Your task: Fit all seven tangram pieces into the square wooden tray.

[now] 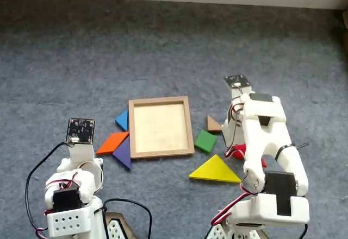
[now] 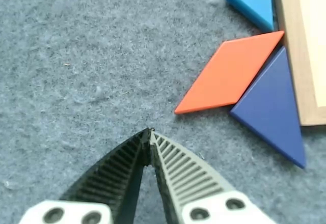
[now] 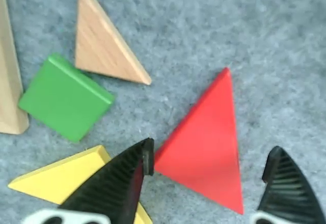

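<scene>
Square wooden tray (image 1: 161, 153) is set mid-surface (image 1: 163, 49), between both arms. Right tool (image 3: 212, 152) is spread wide astride the red triangle (image 3: 204, 147), nothing gripped. Left tool (image 2: 148, 137) is closed on nothing, near the orange parallelogram (image 2: 232, 71). Yellow triangle (image 1: 216, 170), green square (image 1: 205, 140) and wood triangle (image 1: 213, 124) are laid right of the tray. Navy triangle (image 2: 275, 107), orange parallelogram and blue triangle (image 2: 254, 0) are against its left edge.

In the high view, right of centre in the lower half, the flat red wooden triangle (image 1: 237, 152) lies mostly under the white right arm (image 1: 266, 141); only slivers show on either side of it. The left wrist view's edge cuts off the square wooden tray (image 2: 293, 56) and the light blue triangle (image 2: 254, 0). In the right wrist view the yellow triangle (image 3: 61, 180) runs off the frame, partly covered by a black finger (image 3: 117, 183) of the right gripper (image 3: 211, 157).
</scene>
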Available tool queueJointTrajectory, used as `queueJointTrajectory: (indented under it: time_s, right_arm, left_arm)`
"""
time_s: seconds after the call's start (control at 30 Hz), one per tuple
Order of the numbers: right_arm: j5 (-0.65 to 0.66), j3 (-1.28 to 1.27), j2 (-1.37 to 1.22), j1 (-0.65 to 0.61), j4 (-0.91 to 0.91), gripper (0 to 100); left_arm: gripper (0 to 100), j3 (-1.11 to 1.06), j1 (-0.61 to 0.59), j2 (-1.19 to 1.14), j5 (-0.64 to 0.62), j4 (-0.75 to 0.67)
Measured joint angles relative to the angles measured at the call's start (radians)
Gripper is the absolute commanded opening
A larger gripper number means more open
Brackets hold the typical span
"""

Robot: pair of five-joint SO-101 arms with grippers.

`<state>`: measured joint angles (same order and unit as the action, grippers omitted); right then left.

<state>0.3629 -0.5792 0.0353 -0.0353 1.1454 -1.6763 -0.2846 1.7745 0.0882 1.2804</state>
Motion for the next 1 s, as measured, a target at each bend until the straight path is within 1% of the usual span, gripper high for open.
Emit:
queueJointTrajectory:
  time_s: [0.13,0.43,0.87,1.0]
  right_arm:
    - [0.006,0.000,0.000,0.000,0.000,33.2]
    - [0.106,-0.058,0.000,-0.002,0.002,33.2]
    - [0.112,-0.066,0.000,0.000,0.000,33.1]
    - [0.112,-0.066,-0.006,0.000,-0.025,27.6]
  left_arm:
    - [1,0.000,0.000,0.000,0.000,0.000]
    - [1,0.000,0.000,0.000,0.000,0.000]
    - [1,0.000,0.000,0.000,0.000,0.000]
    - [1,0.000,0.000,0.000,0.000,0.000]
